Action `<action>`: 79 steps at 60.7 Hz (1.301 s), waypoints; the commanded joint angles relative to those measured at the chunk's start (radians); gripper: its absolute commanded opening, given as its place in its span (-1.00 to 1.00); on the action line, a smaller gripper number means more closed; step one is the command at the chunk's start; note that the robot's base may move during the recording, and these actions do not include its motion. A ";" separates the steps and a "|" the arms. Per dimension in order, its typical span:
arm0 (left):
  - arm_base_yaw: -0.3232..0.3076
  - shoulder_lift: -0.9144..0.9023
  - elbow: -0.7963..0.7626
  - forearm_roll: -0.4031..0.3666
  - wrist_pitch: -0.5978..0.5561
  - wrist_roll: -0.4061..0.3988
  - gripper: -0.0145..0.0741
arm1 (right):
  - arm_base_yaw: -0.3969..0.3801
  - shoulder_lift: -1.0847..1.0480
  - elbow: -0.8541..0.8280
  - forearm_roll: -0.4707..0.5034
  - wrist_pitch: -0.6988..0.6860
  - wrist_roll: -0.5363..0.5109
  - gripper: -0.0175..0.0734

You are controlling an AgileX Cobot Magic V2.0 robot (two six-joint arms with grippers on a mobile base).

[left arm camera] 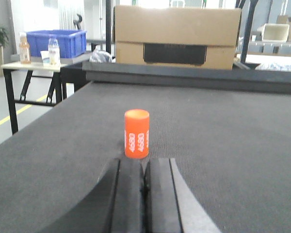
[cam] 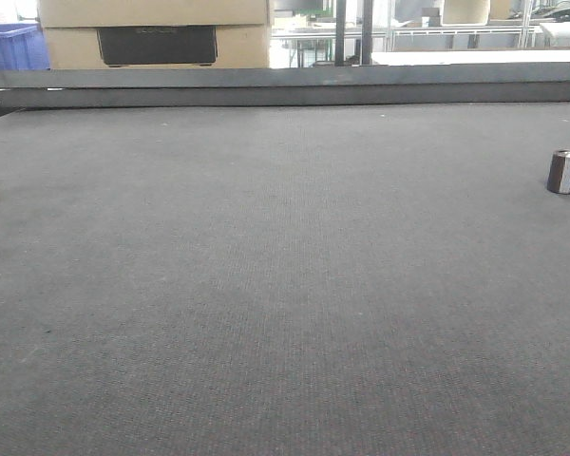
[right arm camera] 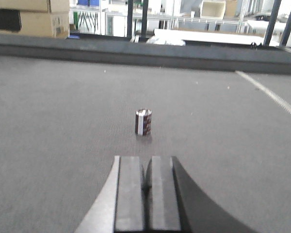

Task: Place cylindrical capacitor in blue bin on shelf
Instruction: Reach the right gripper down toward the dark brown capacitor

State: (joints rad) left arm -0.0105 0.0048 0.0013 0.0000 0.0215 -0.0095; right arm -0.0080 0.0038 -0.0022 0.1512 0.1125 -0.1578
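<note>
the grey mat (left arm camera: 223, 136) stretches ahead of your left gripper (left arm camera: 144, 191) to a cardboard box (left arm camera: 177, 36). that gripper and your right gripper (right arm camera: 148, 191) are both pressed closed (nothing held). the orange cylinder (left arm camera: 137, 133) stands just ahead of the left one; the cylindrical capacitor (right arm camera: 143, 122) stands upright ahead of the right, untouched

The cylindrical capacitor (cam: 565, 172) (dark, pale stripe, silvery top) stands upright on the grey mat (cam: 285, 285).
</note>
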 commanded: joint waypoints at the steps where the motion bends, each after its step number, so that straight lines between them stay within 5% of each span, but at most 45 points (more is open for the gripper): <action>1: 0.003 -0.005 -0.001 0.000 -0.047 -0.003 -0.92 | -0.003 -0.004 0.002 -0.007 -0.085 0.003 -0.93; 22: 0.003 -0.005 -0.053 0.000 -0.206 -0.003 -0.92 | -0.003 -0.004 -0.068 0.002 -0.204 0.003 -0.93; 34: 0.003 0.104 -0.388 0.042 0.109 -0.003 -0.91 | -0.003 0.029 -0.408 0.013 0.008 0.003 -0.93; 40: 0.003 0.225 -0.556 0.056 0.265 -0.003 -0.71 | -0.003 0.137 -0.570 0.013 0.124 0.003 -0.91; 48: 0.003 0.381 -0.706 0.056 0.345 -0.003 -0.12 | -0.003 0.305 -0.720 0.013 0.158 0.003 -0.48; 60: -0.027 0.532 -0.771 0.056 0.323 -0.003 0.63 | -0.003 0.539 -0.836 0.013 0.164 0.003 0.64; 79: -0.117 0.606 -0.771 -0.016 0.315 -0.003 0.68 | -0.003 0.811 -0.828 0.013 0.205 0.003 0.64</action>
State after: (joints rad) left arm -0.1050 0.6031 -0.7622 0.0000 0.3578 -0.0095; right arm -0.0080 0.7518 -0.8406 0.1648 0.3218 -0.1578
